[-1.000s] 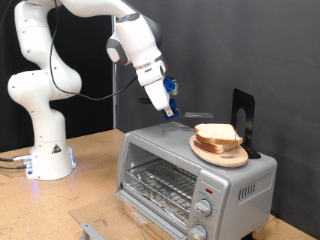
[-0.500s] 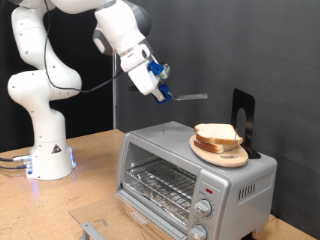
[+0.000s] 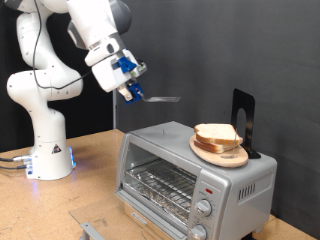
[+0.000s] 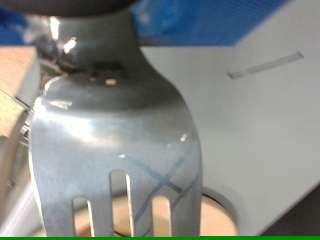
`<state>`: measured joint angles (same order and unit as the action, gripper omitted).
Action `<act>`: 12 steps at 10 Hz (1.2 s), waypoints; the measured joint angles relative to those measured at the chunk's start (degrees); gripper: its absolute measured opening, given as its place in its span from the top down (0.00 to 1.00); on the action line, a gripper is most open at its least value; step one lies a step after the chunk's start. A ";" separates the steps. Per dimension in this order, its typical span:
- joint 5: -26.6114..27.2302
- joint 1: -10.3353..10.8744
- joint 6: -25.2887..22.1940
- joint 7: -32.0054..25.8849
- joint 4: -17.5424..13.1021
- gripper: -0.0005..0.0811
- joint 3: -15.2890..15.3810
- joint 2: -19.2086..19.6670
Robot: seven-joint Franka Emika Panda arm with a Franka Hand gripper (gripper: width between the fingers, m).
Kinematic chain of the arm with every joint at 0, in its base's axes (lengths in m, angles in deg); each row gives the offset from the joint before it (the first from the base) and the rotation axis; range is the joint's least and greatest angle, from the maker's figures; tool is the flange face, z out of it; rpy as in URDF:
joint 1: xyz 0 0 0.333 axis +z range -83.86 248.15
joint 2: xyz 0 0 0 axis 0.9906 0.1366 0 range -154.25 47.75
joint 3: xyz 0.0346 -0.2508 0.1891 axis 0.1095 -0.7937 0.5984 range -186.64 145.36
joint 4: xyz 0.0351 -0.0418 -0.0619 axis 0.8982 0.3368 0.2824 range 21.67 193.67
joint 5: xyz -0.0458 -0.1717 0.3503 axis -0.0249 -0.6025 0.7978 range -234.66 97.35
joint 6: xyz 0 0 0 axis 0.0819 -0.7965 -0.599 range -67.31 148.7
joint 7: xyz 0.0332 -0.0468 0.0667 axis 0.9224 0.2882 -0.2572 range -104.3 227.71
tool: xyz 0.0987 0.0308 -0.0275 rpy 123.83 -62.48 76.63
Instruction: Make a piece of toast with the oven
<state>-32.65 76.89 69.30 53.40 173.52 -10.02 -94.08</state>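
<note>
The gripper (image 3: 128,84) is clenched on a metal spatula (image 3: 160,99); in the wrist view the spatula (image 4: 115,130) fills most of the picture, slotted blade pointing away from the hand.

Change over the last second: the gripper has been swung from just above the oven (image 3: 195,175) roof, near the toast, up and towards the exterior view's left. It is now held well above the oven and off its left end, with the spatula carried along roughly level.

The piece of toast (image 3: 217,135) has not been moved. It is seen lying on a round wooden plate (image 3: 222,154) on the oven roof, towards the right end, beside a dark upright stand (image 3: 241,118).

The oven door appears open; the wire rack inside is seen bare through the open front.

Judgement: the spatula has been picked up and lifted clear, so only a tool-fetch step looks done. Bread is not yet loaded into the oven. Knob positions cannot be read.
</note>
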 joint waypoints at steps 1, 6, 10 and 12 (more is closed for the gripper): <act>-0.22 -0.87 -0.24 -1.61 0.06 0.50 -1.34 0.52; -0.53 -3.05 2.07 -7.31 -0.15 0.50 -4.61 6.20; -0.46 -3.21 3.47 -9.71 -0.89 0.50 -5.21 9.45; -1.18 -3.22 3.18 -8.80 -0.87 0.50 -4.57 9.48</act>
<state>-33.84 73.67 72.48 44.60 172.64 -14.59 -84.59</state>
